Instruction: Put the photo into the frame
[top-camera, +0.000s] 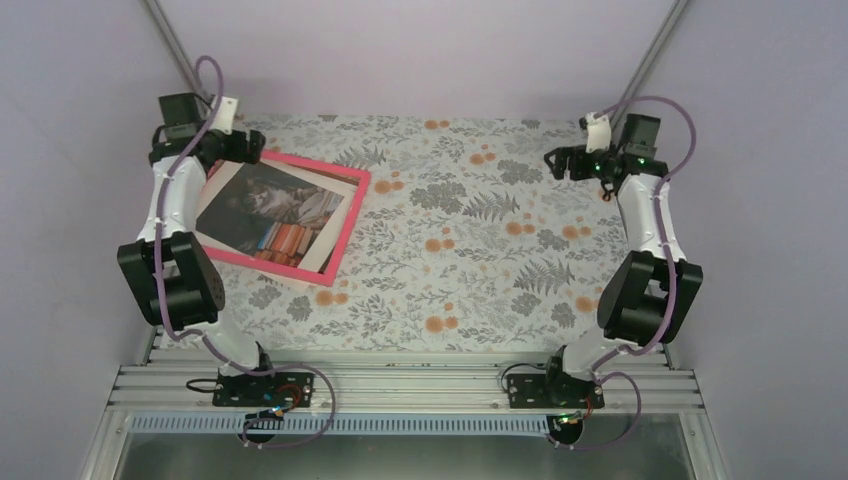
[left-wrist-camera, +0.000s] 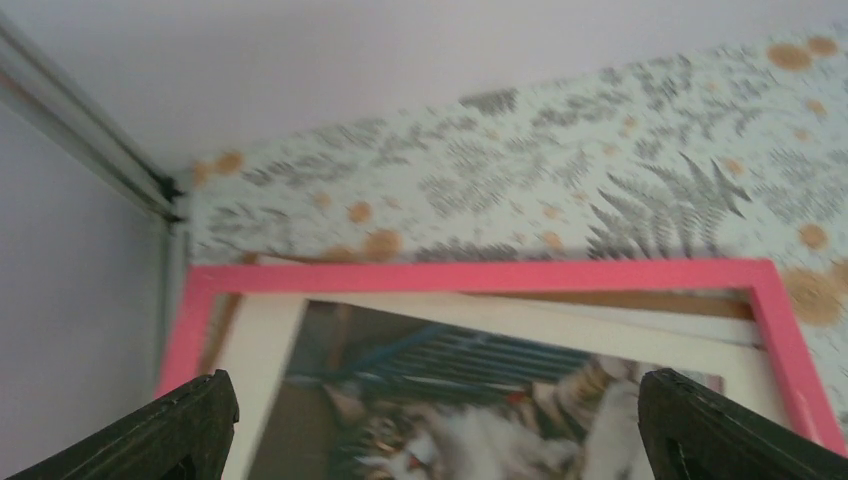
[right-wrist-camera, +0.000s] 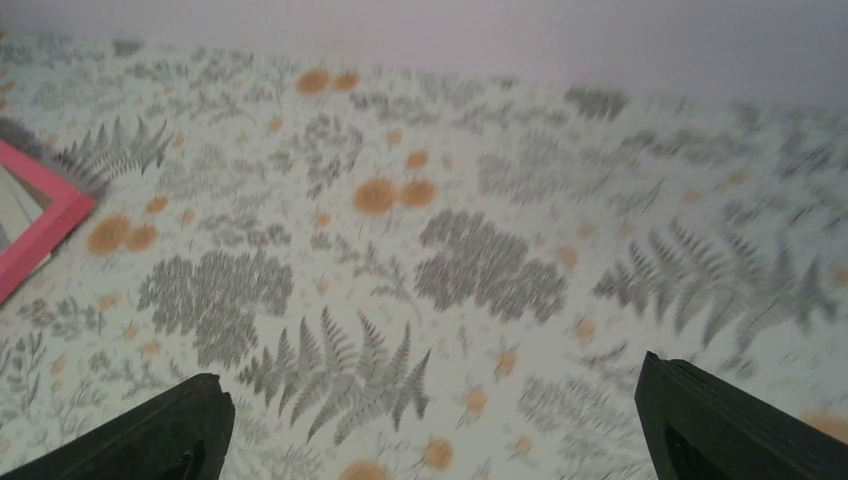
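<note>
Photo (top-camera: 268, 208) lies skewed inside the pink frame (top-camera: 316, 165).

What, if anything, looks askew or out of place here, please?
The photo lies crooked inside the pink frame: in the left wrist view its top edge slants against the frame's top bar, leaving a wedge of brown board showing.

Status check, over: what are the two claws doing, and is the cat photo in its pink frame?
Left gripper open over pink frame; right gripper open, empty. Cat photo lies crooked inside. Nothing blocking.
</note>
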